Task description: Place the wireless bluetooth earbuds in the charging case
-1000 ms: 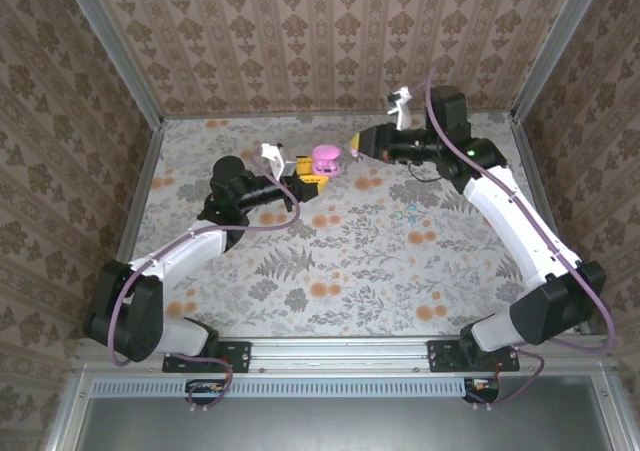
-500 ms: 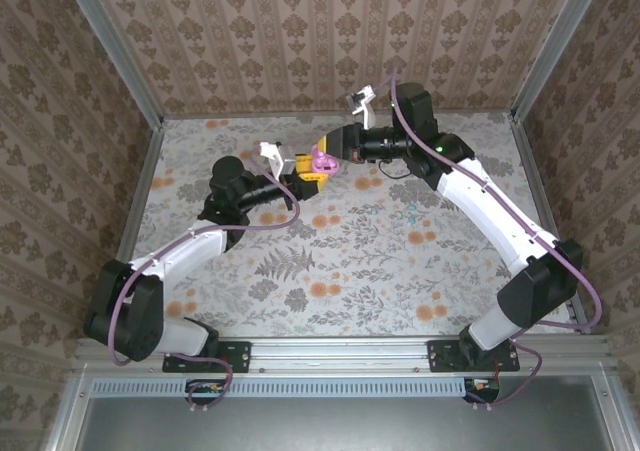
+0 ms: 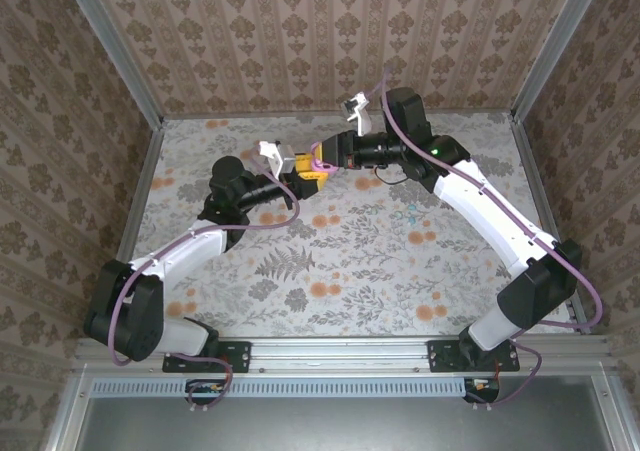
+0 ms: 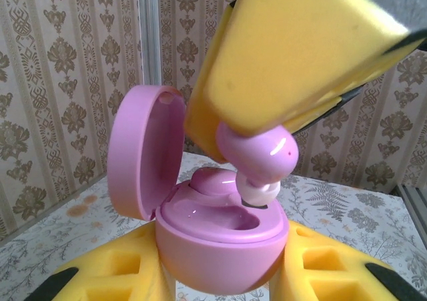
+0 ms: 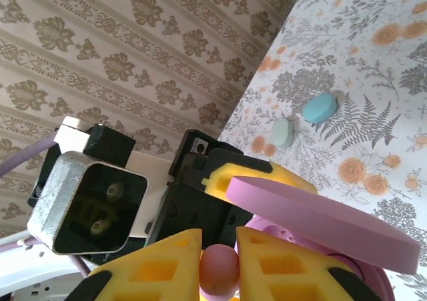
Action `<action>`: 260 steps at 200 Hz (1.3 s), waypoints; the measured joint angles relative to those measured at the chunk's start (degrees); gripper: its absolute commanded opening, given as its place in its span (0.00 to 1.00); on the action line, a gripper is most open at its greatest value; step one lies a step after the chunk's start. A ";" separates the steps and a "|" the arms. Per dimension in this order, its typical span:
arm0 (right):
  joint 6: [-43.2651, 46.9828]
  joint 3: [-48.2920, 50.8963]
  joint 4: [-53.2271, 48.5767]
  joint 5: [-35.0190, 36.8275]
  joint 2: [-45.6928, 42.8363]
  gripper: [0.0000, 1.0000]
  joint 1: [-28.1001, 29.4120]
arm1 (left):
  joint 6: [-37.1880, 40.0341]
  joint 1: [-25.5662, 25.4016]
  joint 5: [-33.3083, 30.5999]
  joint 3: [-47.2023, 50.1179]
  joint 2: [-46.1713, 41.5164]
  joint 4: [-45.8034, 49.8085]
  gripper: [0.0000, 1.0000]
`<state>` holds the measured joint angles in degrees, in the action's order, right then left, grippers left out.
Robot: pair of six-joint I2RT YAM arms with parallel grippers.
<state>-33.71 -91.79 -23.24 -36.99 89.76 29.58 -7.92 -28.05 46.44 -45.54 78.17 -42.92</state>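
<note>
Pink earbud (image 4: 257, 157), pinched by right fingers (image 5: 157, 267), is held over the open case (image 4: 220, 247) clamped in left fingers (image 4: 107, 281); lowering into the socket is required.

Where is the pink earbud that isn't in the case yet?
The earbud is pinched by the right gripper, mid-frame in the left wrist view, just above the open pink charging case.

Pink earbud (image 4: 257, 157) just above open pink case (image 4: 220, 237)
</note>
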 measured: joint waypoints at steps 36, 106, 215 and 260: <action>1.14 -0.02 -1.14 1.92 0.00 0.20 0.70 | -0.02 -0.04 -0.20 0.00 0.00 0.02 0.27; 0.90 -0.04 -0.48 3.89 0.02 0.20 1.22 | -0.02 -0.04 -0.46 0.00 0.00 0.02 0.27; 0.20 -0.04 1.73 7.65 0.76 0.20 2.25 | -0.02 -0.04 -2.47 -0.35 0.00 0.09 0.27; 1.14 -0.15 0.74 8.85 0.76 0.21 2.69 | -0.02 -0.07 -3.21 -0.35 0.00 0.24 0.27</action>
<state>-32.58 -91.94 -22.50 -28.14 90.52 32.27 -7.94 -28.12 43.22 -45.89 78.17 -42.68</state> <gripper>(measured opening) 0.206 0.326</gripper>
